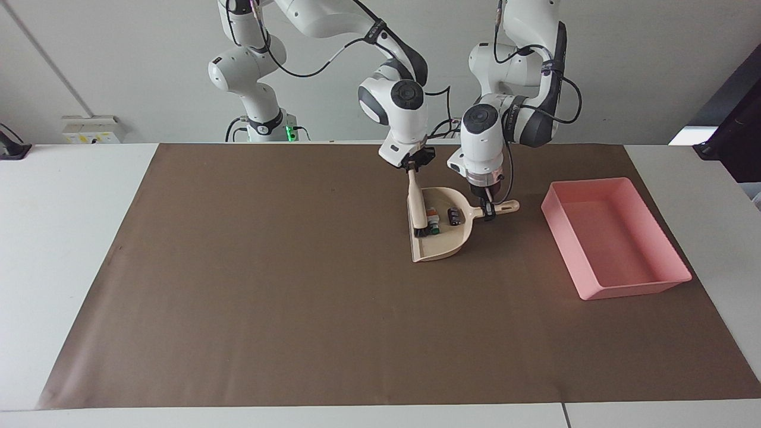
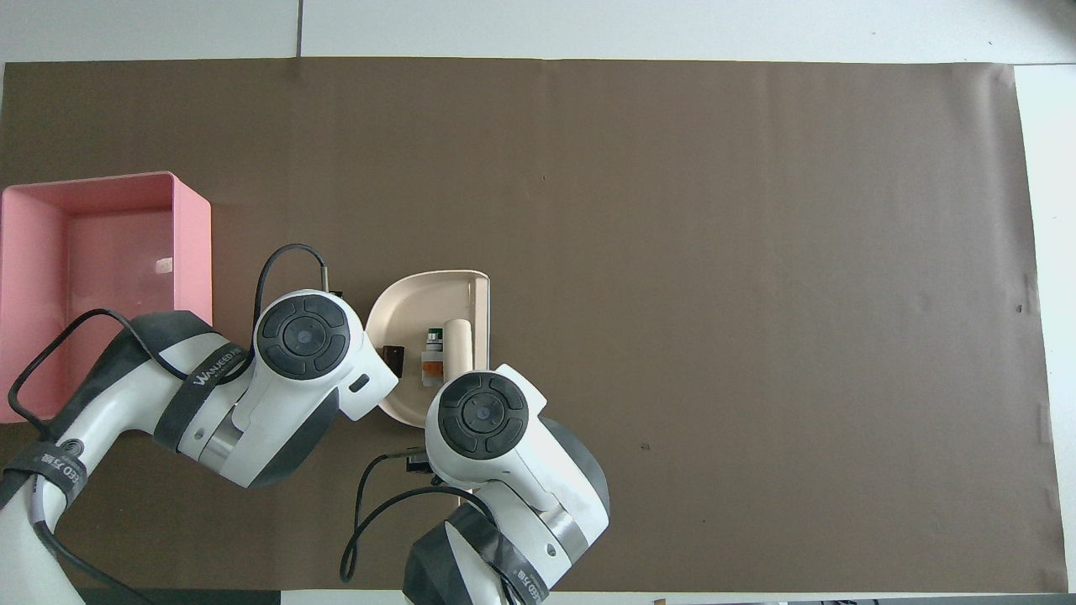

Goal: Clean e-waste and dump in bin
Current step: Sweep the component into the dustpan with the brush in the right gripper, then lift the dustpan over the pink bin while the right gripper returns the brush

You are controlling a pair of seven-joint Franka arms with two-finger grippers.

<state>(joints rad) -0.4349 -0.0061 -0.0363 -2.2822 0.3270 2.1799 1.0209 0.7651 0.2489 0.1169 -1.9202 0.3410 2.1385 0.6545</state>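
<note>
bin (image 2: 193,244): cut off at overhead view's edge | dustpan (image 2: 420,290) handle: hidden under left arm

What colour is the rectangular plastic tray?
Pink; the rectangular plastic tray shows best in the facing view.

Bright, even room light, soft short shadows (a faint glare patch inside the bin (image 2: 164,265)), sharp focus throughout

A black strap (image 2: 206,380) on the left arm, at eight o'clock overhead, partly read "WANJEED".
</note>
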